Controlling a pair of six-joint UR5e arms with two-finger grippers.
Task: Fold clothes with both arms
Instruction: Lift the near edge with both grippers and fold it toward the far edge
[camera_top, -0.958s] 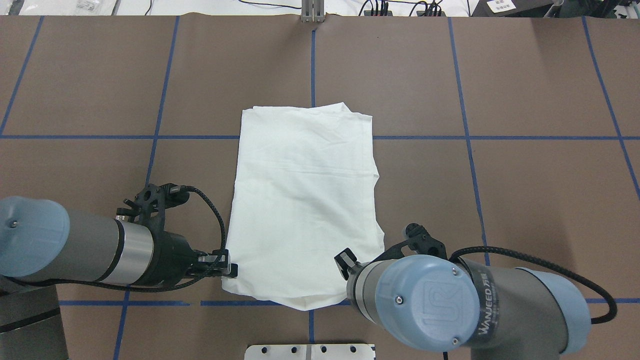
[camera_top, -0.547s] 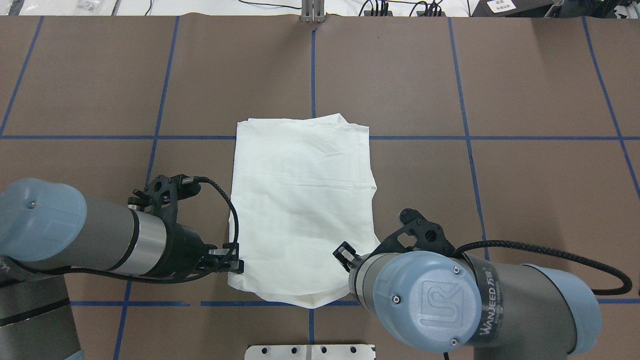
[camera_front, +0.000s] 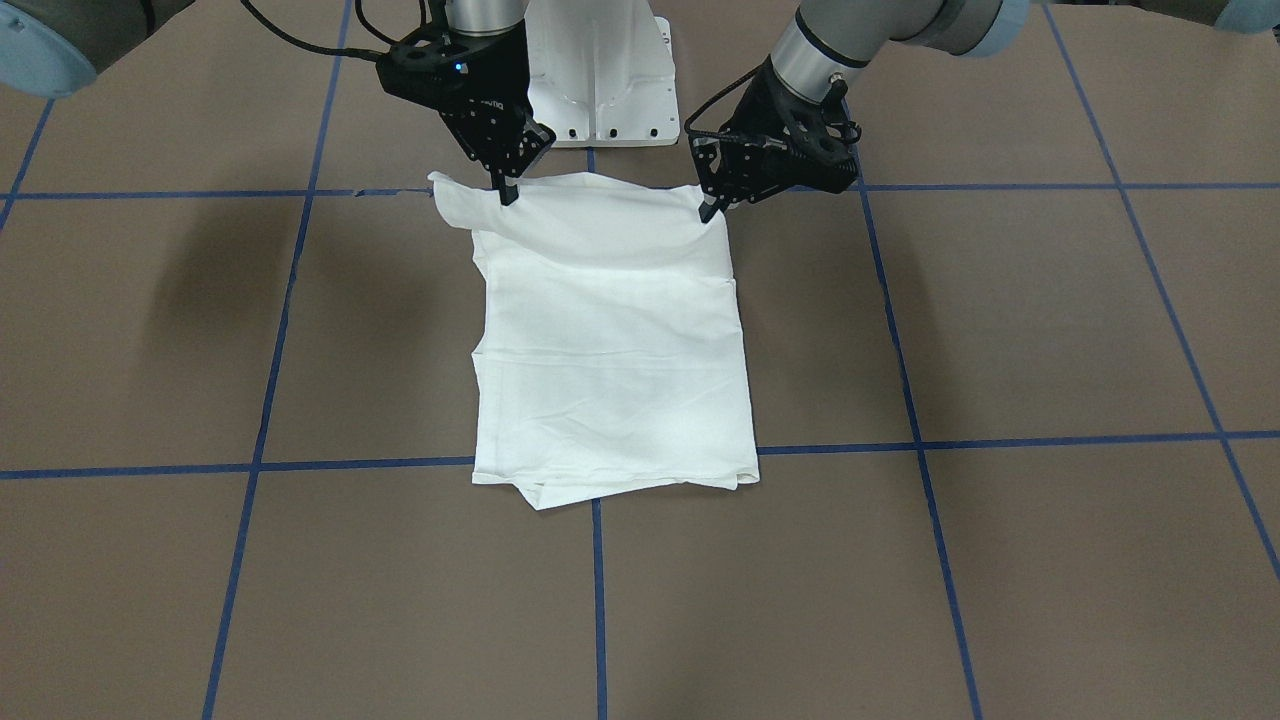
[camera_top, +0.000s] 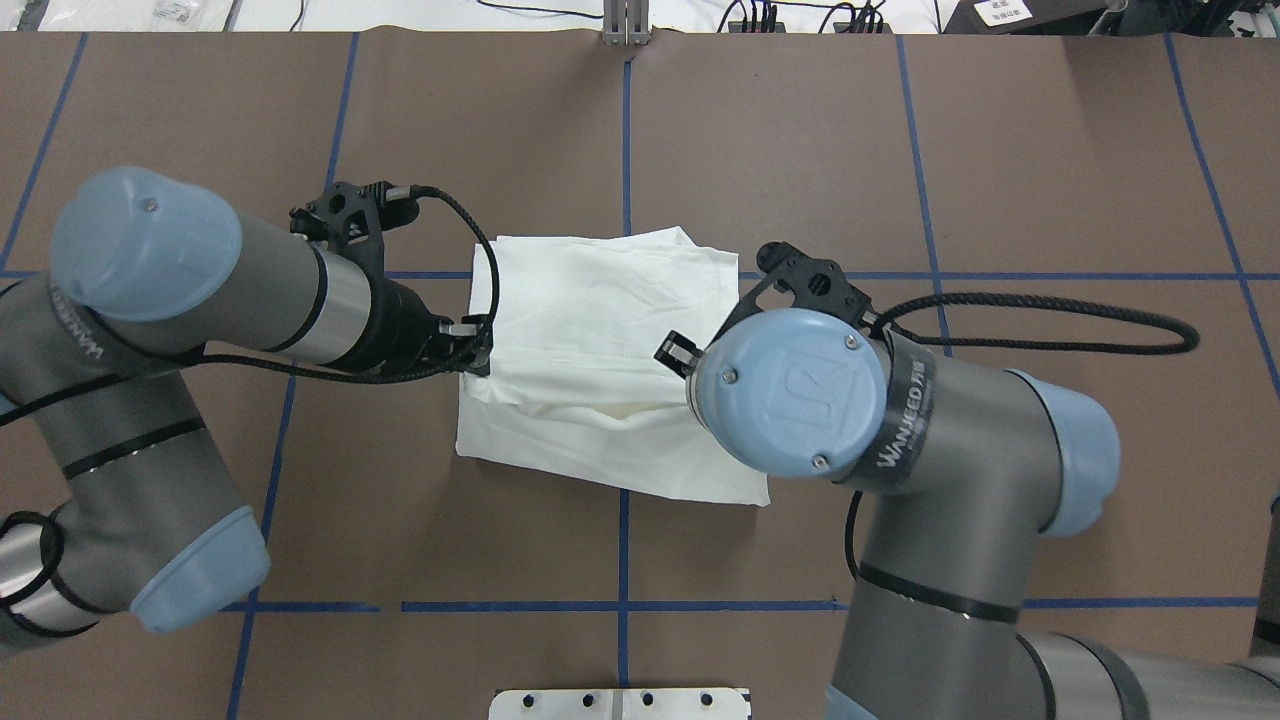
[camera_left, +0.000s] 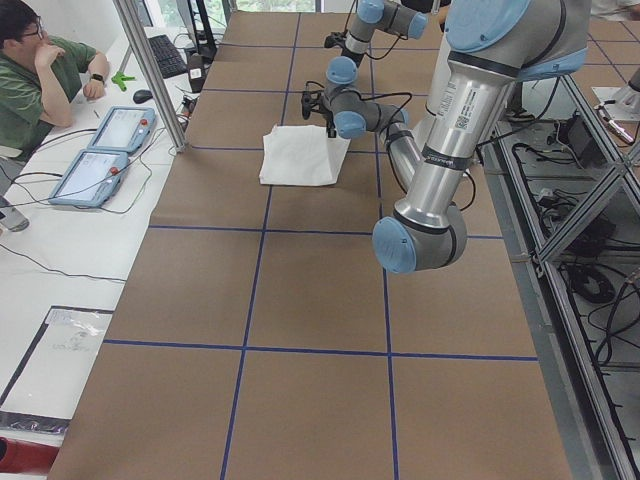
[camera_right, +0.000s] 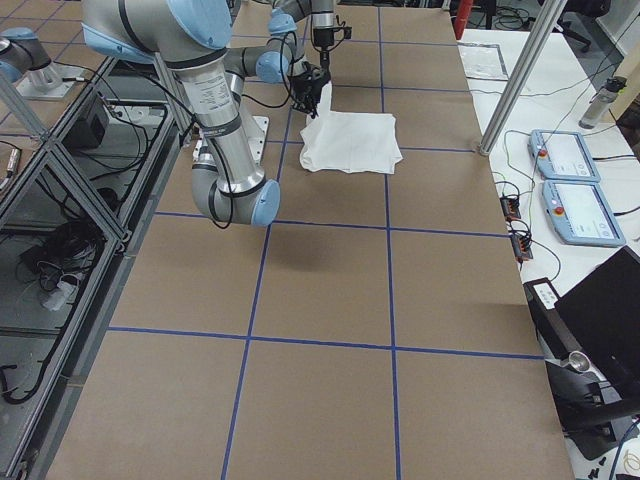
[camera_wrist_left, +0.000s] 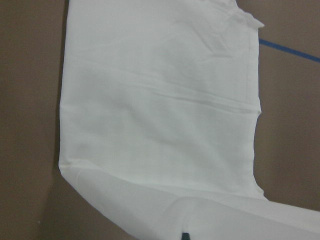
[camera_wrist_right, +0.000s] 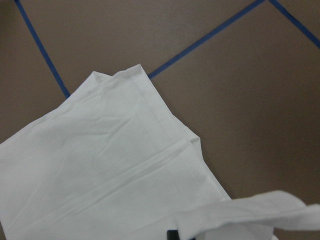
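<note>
The clothes, a white shirt (camera_top: 600, 320) folded into a rectangle, lie in the middle of the brown table (camera_top: 900, 150). No print shows on it. My left gripper (camera_top: 478, 362) is shut on the shirt's (camera_front: 610, 350) near left corner, and my right gripper (camera_front: 505, 193) is shut on the near right corner. Both corners are raised, so the near hem hangs between the fingers above the lower layer. In the overhead view the right wrist's blue cap hides the right gripper. From the left wrist camera, the flat shirt (camera_wrist_left: 160, 110) spreads below; the right wrist camera shows the shirt (camera_wrist_right: 100, 170) with a lifted flap.
The white pedestal base (camera_front: 600, 90) stands at the robot's side of the table. Blue tape lines (camera_top: 625, 140) cross the brown surface. A seated person (camera_left: 40, 70) and two control tablets (camera_left: 105, 150) are beyond the far edge. An aluminium post (camera_top: 625, 20) rises at the far middle.
Both arms have moved forward, away from the robot's base, lifting the shirt's near hem from the table and carrying it over the rest. The shirt now looks shorter.
</note>
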